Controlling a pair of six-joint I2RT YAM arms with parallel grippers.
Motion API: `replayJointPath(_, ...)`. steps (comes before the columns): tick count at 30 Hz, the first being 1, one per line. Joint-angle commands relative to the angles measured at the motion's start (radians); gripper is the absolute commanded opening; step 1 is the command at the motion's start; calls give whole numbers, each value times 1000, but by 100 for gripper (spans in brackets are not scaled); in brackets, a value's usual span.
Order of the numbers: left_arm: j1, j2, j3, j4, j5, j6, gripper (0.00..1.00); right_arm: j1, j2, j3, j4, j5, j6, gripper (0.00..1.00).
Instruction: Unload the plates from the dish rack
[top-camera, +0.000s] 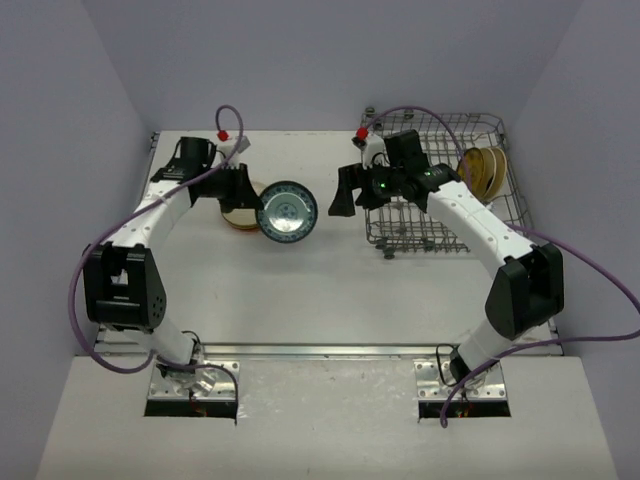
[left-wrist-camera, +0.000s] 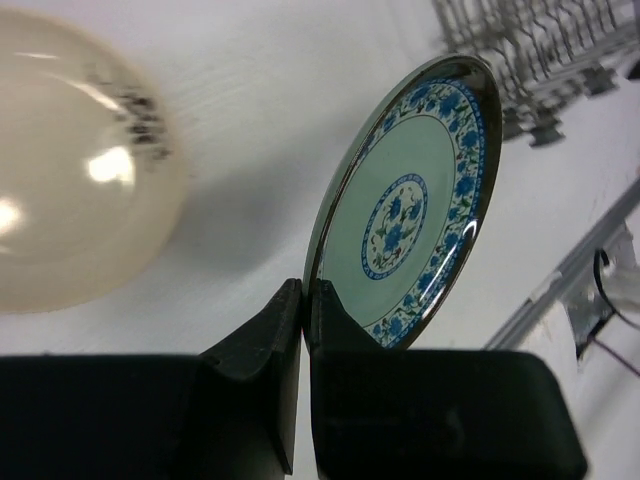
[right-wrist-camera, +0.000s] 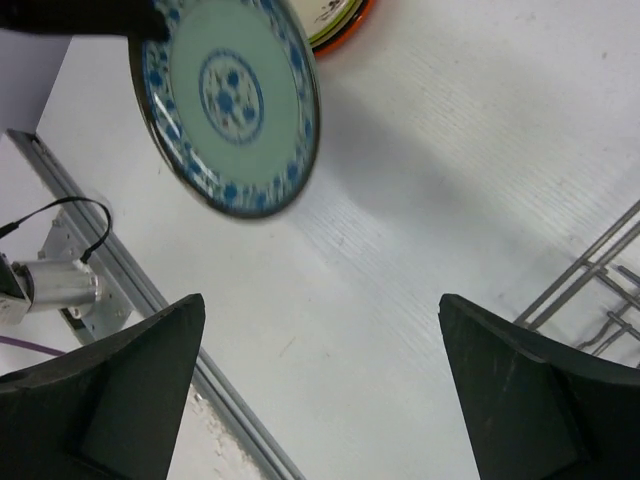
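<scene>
My left gripper (top-camera: 254, 198) is shut on the rim of a pale blue patterned plate (top-camera: 287, 211), held on edge above the table; the pinch shows in the left wrist view (left-wrist-camera: 305, 300) on the plate (left-wrist-camera: 415, 210). A stack of plates (top-camera: 238, 217) lies just left of it, with a beige one (left-wrist-camera: 70, 170) on top and an orange-red rim (right-wrist-camera: 345, 25) below. My right gripper (top-camera: 343, 202) is open and empty, left of the dish rack (top-camera: 445, 225), and faces the held plate (right-wrist-camera: 230, 100). Tan and yellow plates (top-camera: 483, 172) stand in the rack's right side.
The grey wire rack fills the table's back right corner; its wires show in the right wrist view (right-wrist-camera: 600, 280) and the left wrist view (left-wrist-camera: 540, 50). A metal rail (right-wrist-camera: 110, 260) runs along the table's near edge. Purple cables hang beside both arms.
</scene>
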Motion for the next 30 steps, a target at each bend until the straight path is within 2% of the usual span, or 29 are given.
replayJointPath(1, 177, 72, 105, 15, 5, -85, 0, -64, -57, 25, 14, 33, 30, 99)
replayJointPath(7, 282, 173, 178, -1, -79, -125, 0, -156, -68, 15, 12, 6, 57, 99)
replayJointPath(16, 302, 325, 301, -34, -104, -133, 0, -189, -85, 8, 11, -4, 58, 99)
replayJointPath(22, 303, 363, 306, -51, -125, -119, 1, -190, -79, 7, 11, -14, 58, 99)
replayJointPath(23, 304, 361, 301, -52, -128, -116, 4, -190, -78, 8, 10, -12, 58, 99)
replayJointPath(30, 302, 315, 271, -54, -159, -96, 64, -192, -80, 24, 0, 38, 46, 99)
